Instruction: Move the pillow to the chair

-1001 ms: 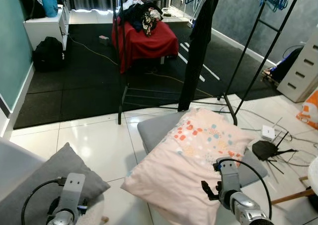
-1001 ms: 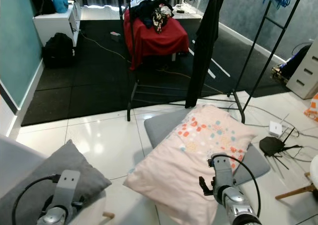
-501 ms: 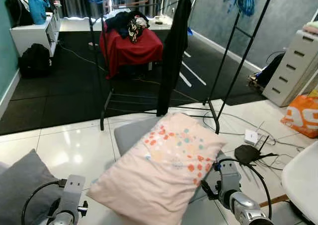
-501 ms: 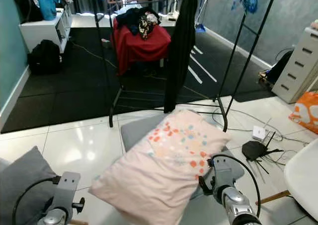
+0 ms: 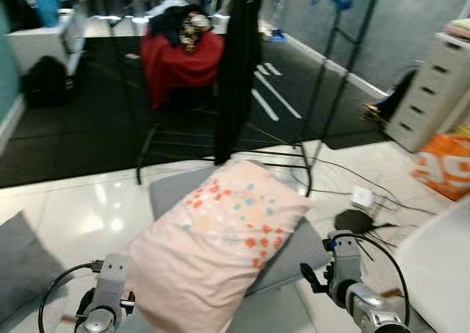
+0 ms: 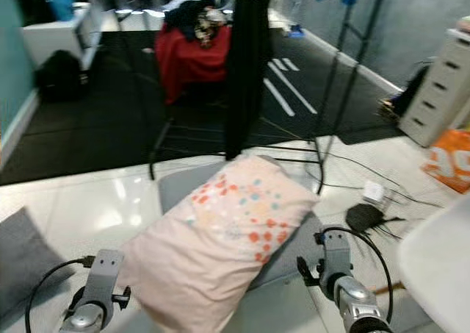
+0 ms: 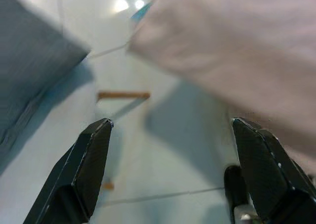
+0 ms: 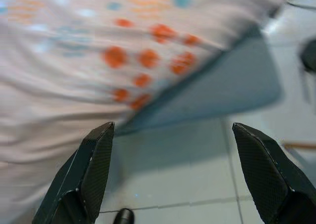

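Pink pillow (image 5: 220,237) on grey cushion (image 5: 294,253); clothes rack (image 5: 235,83) at 12 o'clock; left gripper (image 7: 168,169) and right gripper (image 8: 170,172) gape wide.

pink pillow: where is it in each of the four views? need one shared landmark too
Left eye view: pink pillow at lower centre, lying on a grey cushion.
Right eye view: lower centre.
Left wrist view: pale pink mass across the upper right.
Right wrist view: upper part, orange dots showing.
Shared landmark: the grey cushion under the pillow.
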`<state>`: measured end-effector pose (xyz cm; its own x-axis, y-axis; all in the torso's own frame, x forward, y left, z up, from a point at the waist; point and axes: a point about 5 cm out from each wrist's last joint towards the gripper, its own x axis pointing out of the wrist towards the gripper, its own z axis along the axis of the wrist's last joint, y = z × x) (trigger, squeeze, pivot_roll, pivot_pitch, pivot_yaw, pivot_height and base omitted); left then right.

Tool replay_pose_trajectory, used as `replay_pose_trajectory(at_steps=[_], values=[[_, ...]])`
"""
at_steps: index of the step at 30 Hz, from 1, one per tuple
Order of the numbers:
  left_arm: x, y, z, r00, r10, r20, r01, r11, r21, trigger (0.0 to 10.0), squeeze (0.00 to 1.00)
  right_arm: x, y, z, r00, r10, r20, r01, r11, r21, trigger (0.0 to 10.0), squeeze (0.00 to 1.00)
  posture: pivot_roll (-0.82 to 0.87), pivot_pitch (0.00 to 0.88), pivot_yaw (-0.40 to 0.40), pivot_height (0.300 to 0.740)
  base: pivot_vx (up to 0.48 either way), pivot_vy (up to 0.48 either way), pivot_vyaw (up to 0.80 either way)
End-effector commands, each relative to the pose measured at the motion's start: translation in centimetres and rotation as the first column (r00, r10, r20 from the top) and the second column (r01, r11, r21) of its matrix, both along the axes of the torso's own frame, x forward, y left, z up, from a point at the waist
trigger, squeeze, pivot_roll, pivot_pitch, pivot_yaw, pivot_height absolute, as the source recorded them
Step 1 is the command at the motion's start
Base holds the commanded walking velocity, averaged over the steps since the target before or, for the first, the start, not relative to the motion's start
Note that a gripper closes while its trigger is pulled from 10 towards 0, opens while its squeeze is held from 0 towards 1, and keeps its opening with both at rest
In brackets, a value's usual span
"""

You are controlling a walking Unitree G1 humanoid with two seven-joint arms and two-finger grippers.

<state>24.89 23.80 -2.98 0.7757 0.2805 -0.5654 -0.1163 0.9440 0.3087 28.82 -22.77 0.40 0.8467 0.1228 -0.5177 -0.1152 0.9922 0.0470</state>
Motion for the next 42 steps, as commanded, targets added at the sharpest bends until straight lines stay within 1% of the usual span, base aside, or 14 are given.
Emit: replay_pose_trajectory(at_steps=[1, 12, 15, 18, 20, 24, 28, 41, 42], values=[[-0.75, 0.43, -0.46, 0.999, 0.022, -0.025, -0.022, 1.0, 0.002, 10.0, 0.0, -0.01, 0.28, -0.06, 1.0, 0.009, 0.003, -0.009, 1.0, 0.007, 10.0, 0.0, -0.1, 0.079, -0.063, 0.74, 0.0, 0.0, 0.8], [-0.65, 0.43, -0.39, 1.0, 0.022, -0.021, -0.022, 1.0, 0.0, 10.0, 0.0, -0.01, 0.31, -0.06, 1.0, 0.01, 0.002, -0.01, 1.0, 0.016, 10.0, 0.0, -0.1, 0.079, -0.064, 0.74, 0.0, 0.0, 0.8], [-0.65, 0.36, -0.41, 1.0, 0.015, -0.025, -0.015, 1.0, 0.008, 10.0, 0.0, -0.1, 0.1, -0.16, 1.0, -0.019, -0.004, 0.019, 1.0, 0.015, 10.0, 0.0, -0.1, 0.079, -0.066, 0.74, 0.0, 0.0, 0.8], [-0.64, 0.26, -0.44, 1.0, 0.007, -0.028, -0.007, 1.0, 0.002, 10.0, 0.0, -0.2, -0.12, -0.3, 0.999, -0.049, -0.017, 0.049, 0.999, 0.012, 10.0, 0.0, -0.1, 0.079, -0.066, 0.74, 0.0, 0.0, 0.0], [-0.66, 0.07, -0.53, 0.999, -0.007, -0.037, 0.007, 1.0, -0.002, 10.0, 0.0, -0.37, -0.44, -0.51, 0.996, -0.073, -0.043, 0.072, 0.997, -0.008, 10.0, 0.0, -0.1, 0.084, -0.067, 0.74, 0.0, -0.437, 0.0], [-0.65, 0.02, -0.55, 0.999, -0.004, -0.037, 0.003, 1.0, -0.006, 10.0, 0.0, -0.36, -0.59, -0.44, 0.996, -0.081, -0.039, 0.081, 0.997, -0.002, 10.0, 0.0, -0.1, 0.088, -0.064, 0.74, 0.0, -0.48, 0.0], [-0.64, 0.26, -0.44, 0.999, 0.024, -0.024, -0.024, 1.0, -0.01, 10.0, 0.0, -0.35, -0.65, -0.43, 0.996, -0.086, -0.04, 0.085, 0.996, -0.007, 10.0, 0.0, -0.1, 0.092, -0.065, 0.74, 0.0, 0.0, 0.0], [-0.44, 0.36, -0.27, 0.999, 0.025, -0.02, -0.025, 1.0, -0.001, 10.0, 0.0, -0.19, -0.48, -0.38, 0.995, -0.089, -0.046, 0.089, 0.996, 0.009, 10.0, 0.0, -0.1, 0.088, -0.062, 0.74, 0.0, 0.0, 0.0], [-0.43, 0.35, -0.26, 1.0, 0.024, -0.02, -0.024, 1.0, 0.0, 10.0, 0.0, -0.23, -0.44, -0.46, 0.995, -0.085, -0.058, 0.086, 0.996, 0.01, 10.0, 0.0, -0.1, 0.087, -0.062, 0.74, 0.0, 0.0, 0.0]])
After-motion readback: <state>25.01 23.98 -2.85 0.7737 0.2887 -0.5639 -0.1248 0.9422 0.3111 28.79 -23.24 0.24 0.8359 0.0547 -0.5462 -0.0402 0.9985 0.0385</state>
